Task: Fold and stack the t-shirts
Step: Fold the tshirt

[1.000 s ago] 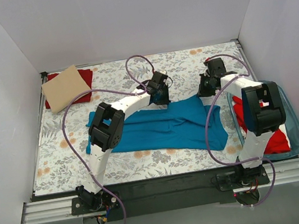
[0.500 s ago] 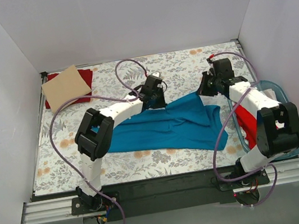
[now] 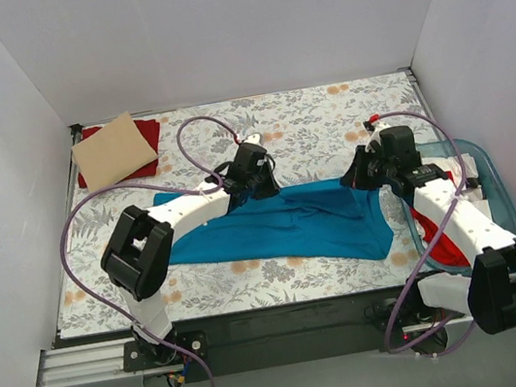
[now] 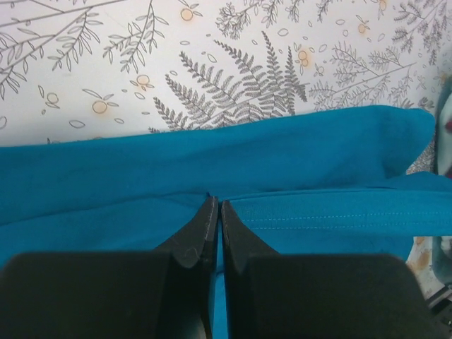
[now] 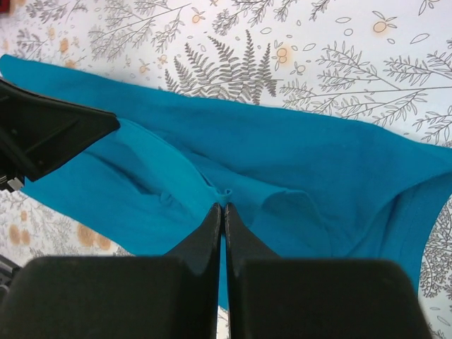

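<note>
The teal shirt (image 3: pixel 292 222) is spread across the middle of the table cloth (image 3: pixel 326 124), long side running left to right. A raised edge over its middle is pinched by both grippers. The fingers of the left gripper (image 4: pixel 214 206) are pressed together on a fold near the shirt's middle. Those of the right gripper (image 5: pixel 219 208) are pressed together on a small pucker toward its right end. A folded tan shirt (image 3: pixel 112 151) is laid on a red shirt (image 3: pixel 145 131) in the far left corner. A second red shirt (image 3: pixel 441 233) is seen in the tub (image 3: pixel 497 185) at the right.
</note>
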Controlling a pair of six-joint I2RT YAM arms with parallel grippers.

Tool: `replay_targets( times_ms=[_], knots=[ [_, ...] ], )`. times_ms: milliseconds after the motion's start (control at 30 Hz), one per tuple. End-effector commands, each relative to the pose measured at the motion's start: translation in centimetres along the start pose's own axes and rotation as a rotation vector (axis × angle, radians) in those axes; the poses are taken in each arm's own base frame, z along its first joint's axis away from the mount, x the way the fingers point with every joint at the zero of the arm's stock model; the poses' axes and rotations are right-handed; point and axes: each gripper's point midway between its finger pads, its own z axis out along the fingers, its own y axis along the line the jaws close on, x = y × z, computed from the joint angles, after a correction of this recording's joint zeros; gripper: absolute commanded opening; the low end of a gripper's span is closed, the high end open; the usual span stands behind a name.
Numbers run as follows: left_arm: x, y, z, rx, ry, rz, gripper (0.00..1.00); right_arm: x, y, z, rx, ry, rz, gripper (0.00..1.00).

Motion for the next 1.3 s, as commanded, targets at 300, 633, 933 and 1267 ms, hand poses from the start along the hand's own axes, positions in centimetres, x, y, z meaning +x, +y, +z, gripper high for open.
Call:
replay_targets(
  times_ms=[300, 633, 933, 1267],
  knots=[
    [1.2, -4.0, -5.3, 0.147, -0.047, 0.002, 0.00, 3.1, 1.1, -3.5, -0.051, -0.004, -0.009, 0.03],
    [4.6, -3.3, -6.9, 0.131, -0.022, -0.011, 0.00, 6.9, 1.0, -4.5, -0.087, 0.046, 0.019, 0.04],
    [6.3, -1.7, -7.5, 0.100, -0.016, -0.034, 0.00, 9.2, 1.5, -4.3, -0.108, 0.074, 0.053, 0.04],
    [7.8, -0.9, -6.0, 0.066, 0.029, -0.017, 0.00, 10.3, 1.2, -3.1, -0.079, 0.112, 0.071, 0.04]
  ],
)
